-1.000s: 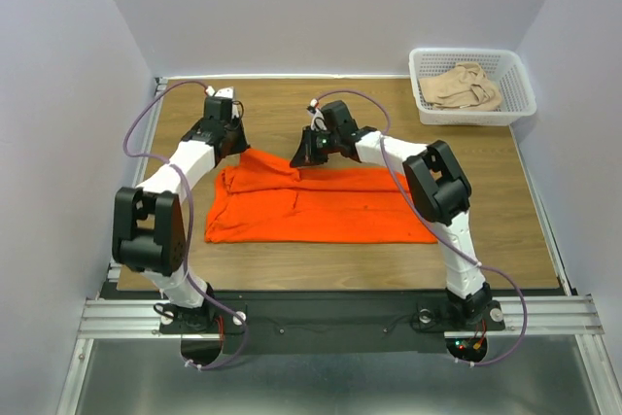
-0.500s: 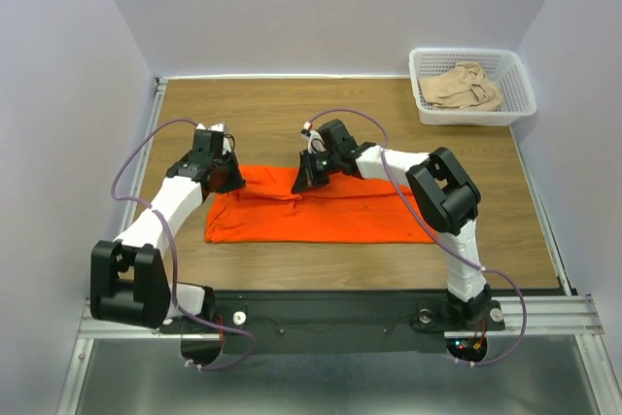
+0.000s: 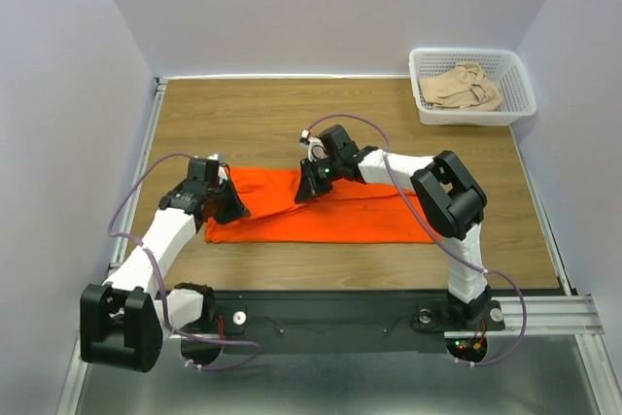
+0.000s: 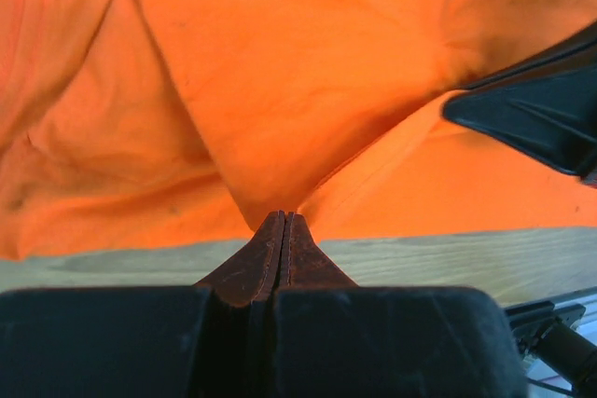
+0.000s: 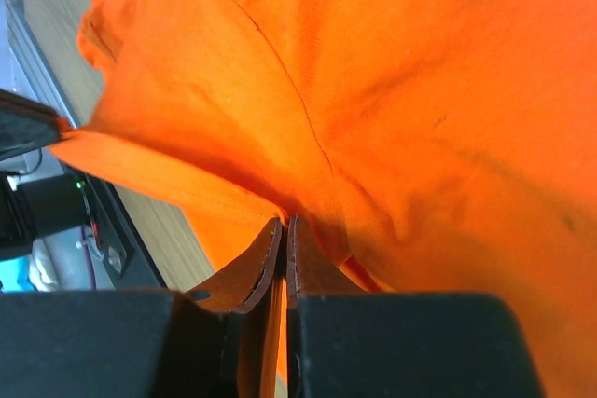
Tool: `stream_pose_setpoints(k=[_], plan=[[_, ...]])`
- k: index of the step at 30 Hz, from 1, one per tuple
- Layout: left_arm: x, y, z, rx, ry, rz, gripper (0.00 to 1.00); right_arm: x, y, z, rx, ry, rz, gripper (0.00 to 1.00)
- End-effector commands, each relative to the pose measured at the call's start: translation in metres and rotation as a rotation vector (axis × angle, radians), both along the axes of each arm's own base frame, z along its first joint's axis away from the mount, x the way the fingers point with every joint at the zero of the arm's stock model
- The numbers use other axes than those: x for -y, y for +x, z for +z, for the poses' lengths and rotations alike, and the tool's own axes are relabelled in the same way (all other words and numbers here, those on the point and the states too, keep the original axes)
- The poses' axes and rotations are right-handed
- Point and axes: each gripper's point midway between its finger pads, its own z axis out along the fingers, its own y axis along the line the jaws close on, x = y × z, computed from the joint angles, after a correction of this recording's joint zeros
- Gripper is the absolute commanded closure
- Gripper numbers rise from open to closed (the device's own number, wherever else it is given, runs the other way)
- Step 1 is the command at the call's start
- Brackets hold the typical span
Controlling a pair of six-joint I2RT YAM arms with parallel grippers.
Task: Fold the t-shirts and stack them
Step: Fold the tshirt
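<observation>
Over the wooden worktop (image 3: 292, 114), left end effector (image 4: 284, 216) and right end effector (image 5: 284, 221) clench the plain orange cloth t-shirt (image 3: 340, 216) mid-fold; lowering and releasing seems next.

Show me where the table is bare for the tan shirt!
Bare wood runs along the far side of the table, between the orange shirt and the back wall, left of the basket. More lies right of the orange shirt, nearer than the basket. The middle is crowded: the left gripper and right gripper pinch cloth there.
</observation>
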Motion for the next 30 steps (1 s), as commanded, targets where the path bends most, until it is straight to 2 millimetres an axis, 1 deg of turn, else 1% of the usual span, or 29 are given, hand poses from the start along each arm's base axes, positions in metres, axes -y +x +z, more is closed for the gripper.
stream_pose_setpoints(k=[1, 2, 4, 5, 6, 7, 8, 9, 11, 12, 13, 15, 16, 17, 19, 20, 21, 22, 23, 24, 25, 26, 27, 28, 29, 30], plan=[[0.001, -0.019, -0.016, -0.059, -0.019, 0.011, 1.0, 0.004, -0.011, 0.019, 0.046, 0.004, 0.043, 0.91], [0.001, -0.021, -0.018, -0.064, -0.017, 0.016, 1.0, 0.006, -0.013, 0.017, 0.048, -0.008, 0.044, 0.9], [0.002, -0.025, -0.022, -0.077, -0.016, 0.011, 1.0, 0.008, -0.015, 0.018, 0.048, -0.012, 0.048, 0.85], [0.001, -0.024, -0.021, -0.075, -0.016, 0.014, 1.0, 0.009, -0.017, 0.016, 0.038, -0.017, 0.054, 0.81], [0.002, -0.025, -0.021, -0.076, -0.015, 0.014, 0.98, 0.01, -0.019, 0.015, 0.039, -0.019, 0.063, 0.74], [0.001, -0.025, -0.021, -0.076, -0.01, 0.015, 0.96, 0.01, -0.021, 0.013, 0.032, -0.019, 0.071, 0.71], [-0.001, -0.024, -0.021, -0.074, -0.002, 0.019, 0.91, 0.009, -0.024, 0.013, 0.027, -0.022, 0.078, 0.68], [-0.001, -0.024, -0.02, -0.074, 0.001, 0.021, 0.85, 0.01, -0.026, 0.013, 0.029, -0.022, 0.088, 0.6], [-0.003, -0.021, -0.014, -0.057, 0.009, 0.029, 0.71, 0.01, -0.029, 0.019, 0.033, -0.023, 0.101, 0.55], [-0.005, -0.018, -0.008, -0.034, 0.015, 0.043, 0.55, 0.011, -0.029, 0.022, 0.046, -0.023, 0.107, 0.5], [-0.006, -0.016, -0.004, -0.017, 0.017, 0.049, 0.44, 0.012, -0.03, 0.026, 0.058, -0.024, 0.109, 0.48], [-0.008, -0.006, 0.012, 0.037, 0.021, 0.073, 0.3, 0.019, -0.028, 0.036, 0.102, -0.05, 0.096, 0.47], [-0.009, 0.001, 0.023, 0.078, 0.018, 0.086, 0.26, 0.023, -0.025, 0.039, 0.12, -0.064, 0.083, 0.47], [-0.014, 0.005, 0.026, 0.095, 0.038, 0.109, 0.2, 0.032, -0.022, 0.042, 0.156, -0.104, 0.057, 0.47], [-0.02, 0.013, 0.029, 0.12, 0.062, 0.139, 0.19, 0.046, -0.013, 0.044, 0.195, -0.16, -0.005, 0.47], [-0.028, 0.021, 0.033, 0.147, 0.091, 0.174, 0.19, 0.065, -0.002, 0.038, 0.209, -0.213, -0.075, 0.47], [-0.03, 0.026, 0.03, 0.143, 0.107, 0.185, 0.19, 0.076, 0.005, 0.048, 0.232, -0.215, -0.117, 0.47], [-0.032, 0.031, 0.029, 0.147, 0.111, 0.191, 0.19, 0.088, 0.011, 0.051, 0.239, -0.228, -0.16, 0.47], [-0.039, 0.042, 0.032, 0.179, 0.134, 0.224, 0.19, 0.103, 0.021, 0.052, 0.251, -0.253, -0.216, 0.47], [-0.044, 0.049, 0.031, 0.187, 0.153, 0.238, 0.19, 0.127, 0.036, 0.053, 0.247, -0.269, -0.292, 0.47], [-0.05, 0.062, 0.03, 0.198, 0.155, 0.259, 0.19, 0.145, 0.04, 0.055, 0.247, -0.28, -0.344, 0.47], [-0.053, 0.069, 0.027, 0.2, 0.161, 0.26, 0.19, 0.162, 0.048, 0.054, 0.249, -0.302, -0.399, 0.46], [-0.055, 0.074, 0.025, 0.196, 0.162, 0.262, 0.19, 0.19, 0.061, 0.054, 0.241, -0.319, -0.479, 0.46], [-0.06, 0.087, 0.021, 0.192, 0.173, 0.262, 0.19, 0.207, 0.064, 0.051, 0.225, -0.333, -0.526, 0.46], [-0.06, 0.093, 0.019, 0.188, 0.177, 0.253, 0.2, 0.222, 0.069, 0.054, 0.229, -0.342, -0.58, 0.46], [-0.062, 0.099, 0.018, 0.186, 0.187, 0.241, 0.2, 0.247, 0.078, 0.053, 0.214, -0.355, -0.655, 0.46]])
